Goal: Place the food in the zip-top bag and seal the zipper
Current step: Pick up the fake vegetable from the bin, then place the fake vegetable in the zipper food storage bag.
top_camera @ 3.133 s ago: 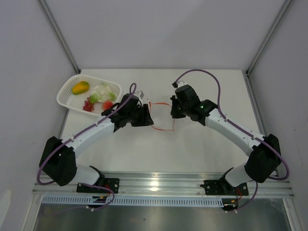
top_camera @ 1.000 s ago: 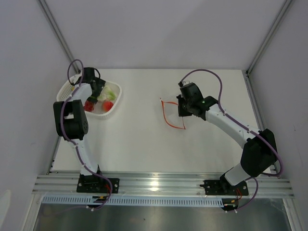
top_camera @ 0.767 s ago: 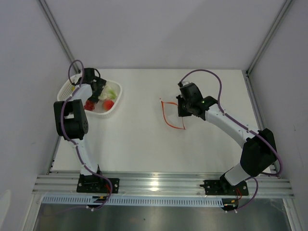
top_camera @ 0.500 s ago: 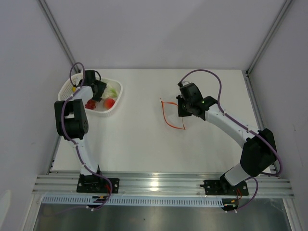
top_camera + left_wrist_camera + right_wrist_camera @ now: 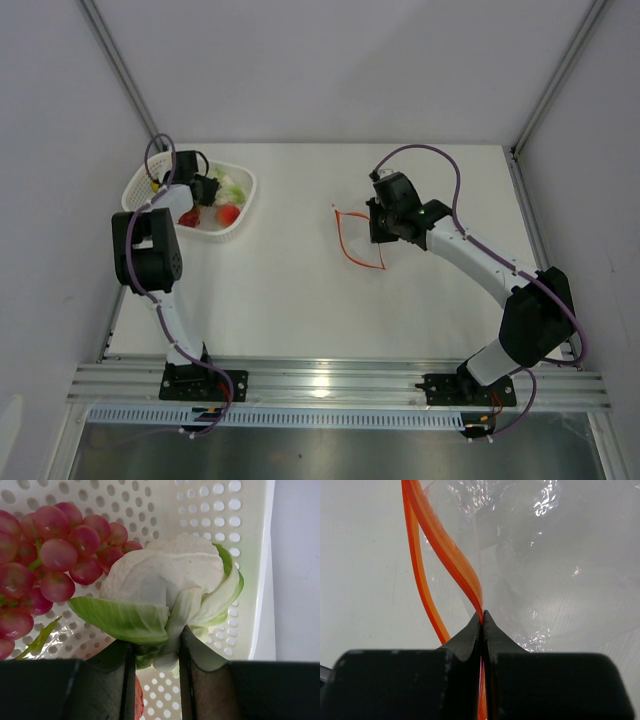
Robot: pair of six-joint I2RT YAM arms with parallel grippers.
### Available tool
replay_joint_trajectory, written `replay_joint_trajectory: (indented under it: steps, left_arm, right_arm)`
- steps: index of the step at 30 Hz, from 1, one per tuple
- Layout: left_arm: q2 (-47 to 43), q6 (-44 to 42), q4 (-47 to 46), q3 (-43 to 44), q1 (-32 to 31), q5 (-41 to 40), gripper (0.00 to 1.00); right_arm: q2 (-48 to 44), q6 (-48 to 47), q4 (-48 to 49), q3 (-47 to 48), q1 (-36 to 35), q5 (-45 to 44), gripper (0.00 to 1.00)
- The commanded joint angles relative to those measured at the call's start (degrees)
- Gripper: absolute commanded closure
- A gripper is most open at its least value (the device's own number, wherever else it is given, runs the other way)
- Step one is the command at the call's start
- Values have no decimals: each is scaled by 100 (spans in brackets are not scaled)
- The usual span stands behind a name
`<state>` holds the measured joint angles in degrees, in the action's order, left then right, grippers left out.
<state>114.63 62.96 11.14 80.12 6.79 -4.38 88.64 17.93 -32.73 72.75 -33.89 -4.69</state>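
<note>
The food lies in a white mesh basket (image 5: 216, 238) at the far left. In the left wrist view a white-and-green vegetable (image 5: 165, 575) sits beside a red grape bunch (image 5: 55, 555). My left gripper (image 5: 156, 647) reaches into the basket, jaws closed against the vegetable's stem and leaf. From above, the left gripper (image 5: 210, 188) is over the basket, next to a red-orange round fruit (image 5: 229, 213). The clear zip-top bag (image 5: 545, 555) lies mid-table with its mouth open. My right gripper (image 5: 482, 616) is shut on the orange zipper (image 5: 445, 545). In the top view the right gripper (image 5: 378, 228) holds the zipper (image 5: 342, 240) at its right side.
The basket wall (image 5: 240, 510) rises close to the right of the vegetable. Grey enclosure walls stand close behind and left of the basket. Purple cables loop above both wrists. Bare white tabletop (image 5: 290, 280) lies between basket and bag.
The left arm left the bag for the basket about three seconds ago. In the last second its jaws closed in on the vegetable. The right gripper and bag stayed put.
</note>
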Motion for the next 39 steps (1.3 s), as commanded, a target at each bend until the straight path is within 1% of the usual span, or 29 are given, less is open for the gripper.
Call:
replay_joint_trajectory:
  steps: [1,7,15,20,22,25,26,28,29,30,31,32,34,35,37,39]
  left_arm:
    - [-379,-47,205,-189,25,139,99]
    - [-941,-187,135,-400,24,95,99]
    - [-1794,-486,-314,-954,7,324,99]
    - [-2453,-609,-296,-1235,-168,394,99]
    - [-2716,-653,-331,-1533,-283,639,99]
    - [-3314,-715,-393,-1937,-616,902,99]
    - [-3655,-732,-445,-2165,-956,982,99]
    - [-3973,-820,-708,-2359,-1257,1193,99]
    - [-4114,-846,-822,-2613,-1563,1533,99]
    - [-4359,-864,-1076,-2702,-1732,1702,100]
    - [-4457,-943,-1087,-2816,-1890,1843,99]
    - [-4536,-996,-1235,-2852,-2222,2053,99]
    - [-4634,-1241,-1158,-2783,-2558,2257,99]
    - [-4625,-1312,-914,-2756,-2855,2379,99]
    - [-4607,-1365,-588,-2747,-3121,2416,99]
    - [-4590,-1322,-534,-2886,-3411,2521,99]
  right_arm:
    - [-154,-18,-14,-41,5,-76,100]
    - [-224,26,-5,-112,-4,-94,100]
    - [-286,105,4,-173,-4,-111,100]
    - [-304,158,-75,-139,-4,-120,100]
    - [-347,201,-76,-138,-4,-103,100]
    - [-400,307,-137,-138,-4,-32,100]
    - [-444,342,-163,-147,-12,20,100]
    - [-505,447,-172,-191,-21,91,100]
    - [-575,483,-155,-208,-39,117,100]
    - [-602,509,-146,-226,-48,161,100]
    - [-646,527,-146,-252,-65,187,100]
    - [-690,570,-155,-261,-100,188,100]
    - [-743,588,-137,-279,-144,170,100]
    - [-760,580,-120,-296,-170,153,100]
    - [-848,580,-67,-349,-258,118,100]
    - [-936,615,73,-446,-320,109,100]
